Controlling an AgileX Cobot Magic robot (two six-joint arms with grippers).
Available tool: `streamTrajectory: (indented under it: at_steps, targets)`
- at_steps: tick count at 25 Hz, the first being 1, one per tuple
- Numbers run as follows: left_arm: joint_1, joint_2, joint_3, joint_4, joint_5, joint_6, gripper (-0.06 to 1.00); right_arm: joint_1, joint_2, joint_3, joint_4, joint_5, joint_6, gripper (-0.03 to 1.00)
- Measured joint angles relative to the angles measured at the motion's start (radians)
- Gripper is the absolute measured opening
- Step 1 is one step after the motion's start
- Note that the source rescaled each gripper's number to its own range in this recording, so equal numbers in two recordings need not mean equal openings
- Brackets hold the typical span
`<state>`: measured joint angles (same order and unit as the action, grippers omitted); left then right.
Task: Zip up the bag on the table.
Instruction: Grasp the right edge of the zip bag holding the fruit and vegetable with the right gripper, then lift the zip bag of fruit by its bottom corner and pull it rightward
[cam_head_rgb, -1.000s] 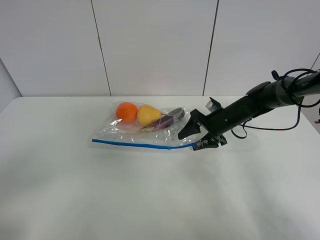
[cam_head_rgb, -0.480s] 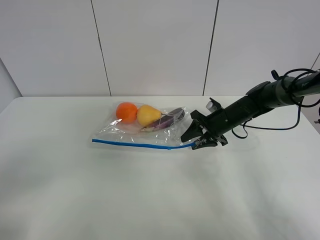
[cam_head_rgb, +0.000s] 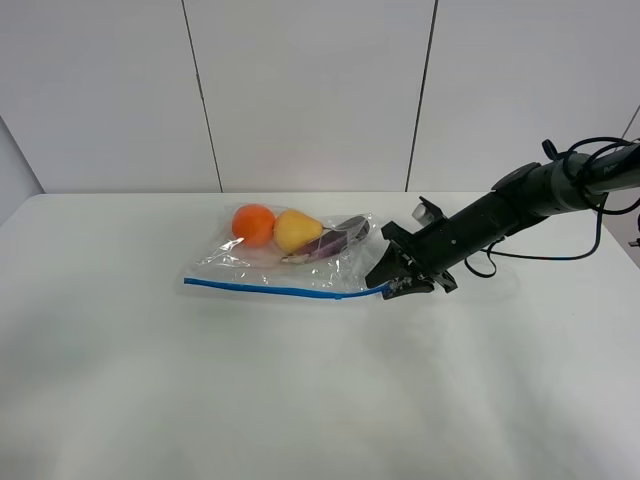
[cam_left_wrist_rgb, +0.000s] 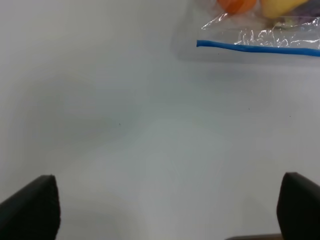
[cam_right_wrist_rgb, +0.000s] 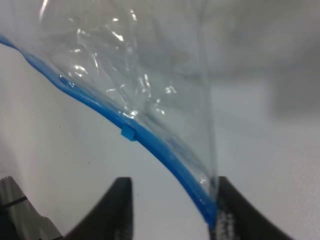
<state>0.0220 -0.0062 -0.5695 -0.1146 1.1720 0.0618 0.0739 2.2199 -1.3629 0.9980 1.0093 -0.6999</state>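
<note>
Matte black tubular right arm (cam_head_rgb: 505, 212), with loose black cables (cam_head_rgb: 600, 225) looping off its far end, a small pale wrist module (cam_head_rgb: 426, 211) and blunt black jaws.

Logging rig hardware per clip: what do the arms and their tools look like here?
The right arm is a black tube-like limb with black cables looping at its rear and a small pale part above the wrist. The right tool is black with two flat fingers. The left tool shows only two black blunt fingertips.
</note>
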Motion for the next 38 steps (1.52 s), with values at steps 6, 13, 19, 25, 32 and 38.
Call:
streamTrajectory:
  at_steps: [6, 13, 19, 25, 32, 38]
  targets:
    - [0.000, 0.000, 0.000, 0.000, 0.000, 0.000, 1.00, 0.000, 0.000, 0.000, -0.002, 0.001, 0.000, 0.12]
    - [0.000, 0.000, 0.000, 0.000, 0.000, 0.000, 1.00, 0.000, 0.000, 0.000, -0.003, 0.001, -0.001, 0.00]
    - [0.000, 0.000, 0.000, 0.000, 0.000, 0.000, 1.00, 0.000, 0.000, 0.000, 0.015, 0.016, -0.010, 0.00]
    - [0.000, 0.000, 0.000, 0.000, 0.000, 0.000, 1.00, 0.000, 0.000, 0.000, 0.130, 0.104, -0.075, 0.00]
    - [0.000, 0.000, 0.000, 0.000, 0.000, 0.000, 1.00, 0.000, -0.006, 0.000, 0.219, 0.182, -0.118, 0.00]
    - [0.000, 0.000, 0.000, 0.000, 0.000, 0.000, 1.00, 0.000, -0.024, 0.000, 0.235, 0.191, -0.121, 0.00]
